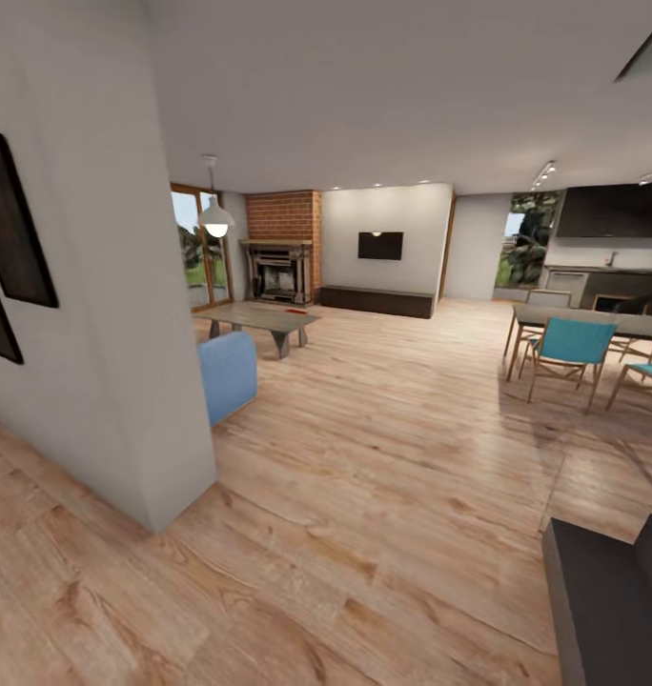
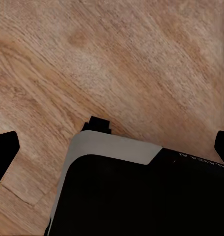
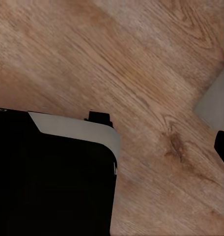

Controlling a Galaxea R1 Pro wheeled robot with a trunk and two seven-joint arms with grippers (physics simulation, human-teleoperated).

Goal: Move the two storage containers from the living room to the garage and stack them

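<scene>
The living room (image 1: 364, 314) opens ahead across light wood-plank flooring (image 1: 364, 495), with a red brick fireplace (image 1: 282, 257), a wall TV (image 1: 380, 245) and a long dark low cabinet (image 1: 376, 301) at the far end. On the low coffee table (image 1: 259, 317) before the fireplace, far left of centre, lies a small red thing (image 1: 295, 309), perhaps the storage containers; too small to tell any contents. A blue sofa (image 1: 227, 373) pokes from behind the near left wall (image 1: 107, 314). Dining chairs (image 1: 566, 351) stand right. Both wrist views look down on planks past the robot's dark base (image 2: 141, 196); whether either arm's fingers are released or clenched cannot be told.

One fireplace (image 1: 280, 270), one wall TV (image 1: 380, 246), two turquoise chairs (image 1: 567, 350).
</scene>
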